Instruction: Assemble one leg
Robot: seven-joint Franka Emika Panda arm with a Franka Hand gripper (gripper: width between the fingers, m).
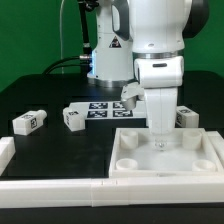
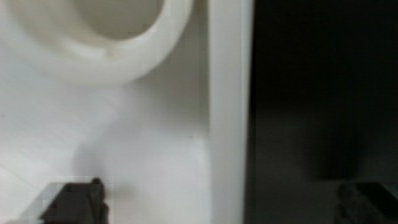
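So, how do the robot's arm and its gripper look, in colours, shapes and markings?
The arm is glossy white with rounded shells and a thin dark band between two of them. Its rear part carries a dark triangular mark, and a dark cable curves behind it. The gripper has a boxy white body. In the wrist view its fingertips look black and blocky.

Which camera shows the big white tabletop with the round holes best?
The exterior view. It shows nearly the whole tabletop with its round corner sockets, lying on the black table. The wrist view is too close and blurry: only part of one socket and one straight edge show.
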